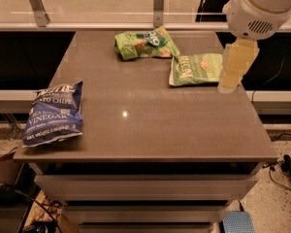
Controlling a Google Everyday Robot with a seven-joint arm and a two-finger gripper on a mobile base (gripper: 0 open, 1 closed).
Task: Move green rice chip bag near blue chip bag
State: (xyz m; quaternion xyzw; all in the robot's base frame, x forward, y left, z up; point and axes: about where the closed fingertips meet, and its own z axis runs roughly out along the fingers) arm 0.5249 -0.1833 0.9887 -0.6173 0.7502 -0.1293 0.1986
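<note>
The green rice chip bag, bright lime green and wrinkly with a dark round logo, lies at the back middle of the table. The blue chip bag with white lettering lies at the front left edge. My gripper hangs from the white arm at the upper right, over the table's right side beside the flat pale green bag, well to the right of the green rice chip bag and far from the blue bag. It holds nothing that I can see.
A flat paler green bag with white lettering lies right of the rice chip bag, under my gripper's left side. The grey-brown table has drawers below. A rail with metal posts runs behind it.
</note>
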